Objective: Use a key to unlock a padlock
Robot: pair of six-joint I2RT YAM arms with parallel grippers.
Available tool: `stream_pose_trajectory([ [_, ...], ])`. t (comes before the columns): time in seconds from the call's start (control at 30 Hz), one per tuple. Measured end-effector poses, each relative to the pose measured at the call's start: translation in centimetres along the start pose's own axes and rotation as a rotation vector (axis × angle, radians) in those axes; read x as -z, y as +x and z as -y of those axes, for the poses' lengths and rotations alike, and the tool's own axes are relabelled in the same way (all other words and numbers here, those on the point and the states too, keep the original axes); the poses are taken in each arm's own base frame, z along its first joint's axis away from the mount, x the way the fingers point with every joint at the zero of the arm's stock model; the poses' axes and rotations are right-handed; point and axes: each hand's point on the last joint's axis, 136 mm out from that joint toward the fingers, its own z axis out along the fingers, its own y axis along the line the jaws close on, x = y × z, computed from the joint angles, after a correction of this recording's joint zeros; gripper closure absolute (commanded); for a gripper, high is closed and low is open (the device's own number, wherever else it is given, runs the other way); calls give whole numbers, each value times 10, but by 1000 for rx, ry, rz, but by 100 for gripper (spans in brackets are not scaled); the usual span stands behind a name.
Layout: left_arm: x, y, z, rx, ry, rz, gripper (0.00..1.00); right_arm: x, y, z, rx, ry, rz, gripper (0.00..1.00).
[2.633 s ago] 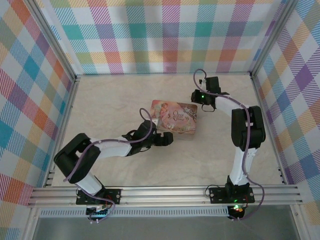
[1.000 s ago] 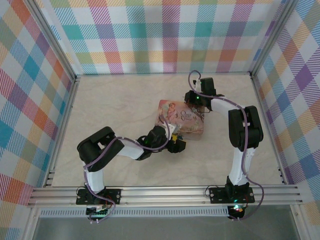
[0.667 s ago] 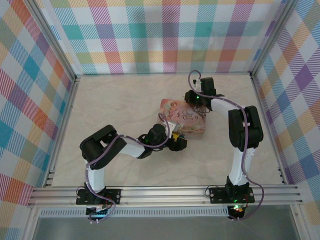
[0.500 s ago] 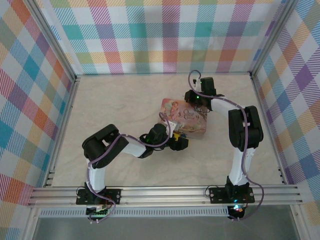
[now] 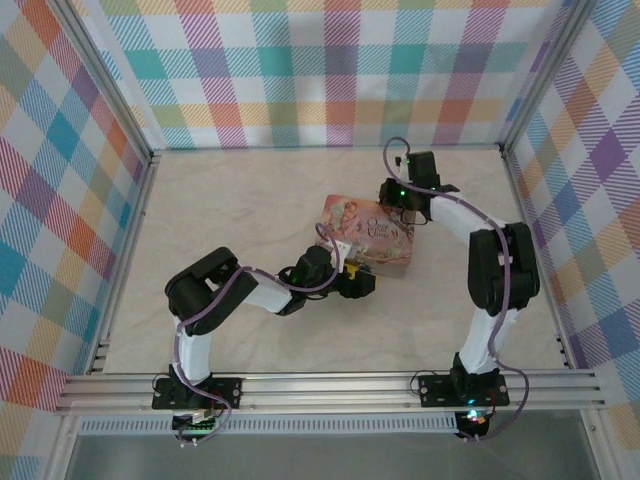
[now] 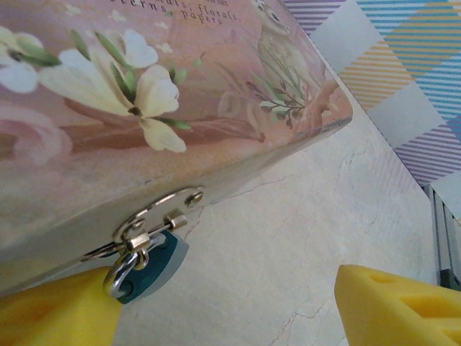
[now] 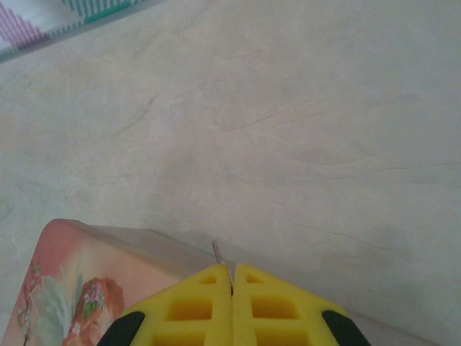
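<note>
Top view: pink tin (image 5: 368, 238) mid-frame, left gripper (image 5: 353, 276) at its lower edge, right gripper (image 5: 402, 205) upper right. Left wrist: jaws wide apart, blue padlock (image 6: 150, 263) hanging off the tin's hasp (image 6: 155, 210), lower left. Right wrist: jaws pinched together on the key (image 7: 217, 251), bottom centre.

Each arm was made of white, tube-like links joined by black, rounded joint housings. A thin purple cable (image 5: 203, 322) ran along the left arm (image 5: 255, 292), and the same kind of cable ran along the right arm (image 5: 480, 225), with loose loops near the wrist and the base. Each arm stood on a black base plate (image 5: 197, 392). A small green light (image 5: 401, 187) shone on the right wrist. The left gripper (image 6: 229, 285) had bright yellow plastic fingers (image 6: 403, 306), wedge-shaped, with rectangular recesses. The right gripper (image 7: 231, 270) had the same yellow fingers (image 7: 189, 308) on black mounts.
</note>
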Motion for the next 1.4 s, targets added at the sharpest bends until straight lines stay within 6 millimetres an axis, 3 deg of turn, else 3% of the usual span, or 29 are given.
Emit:
stream_pose_trajectory([
  [0.2, 0, -1, 0, 4, 0, 1, 23, 43, -4, 39, -44, 160, 52, 100],
  [0.37, 0, -1, -1, 5, 0, 1, 23, 56, 29, 81, -85, 309, 4, 100],
  [0.47, 1, -1, -2, 6, -1, 2, 22, 54, 49, 90, -96, 337, -43, 100],
  [0.83, -6, 4, -8, 21, -5, -10, 22, 41, 49, 68, -86, 274, -15, 100],
  [1.07, -6, 3, -9, 38, -7, -7, 22, 40, 48, 65, -87, 261, -6, 100],
  [1.4, -2, -3, -15, 40, -18, 15, 27, 61, 64, 54, -89, 232, -57, 100],
])
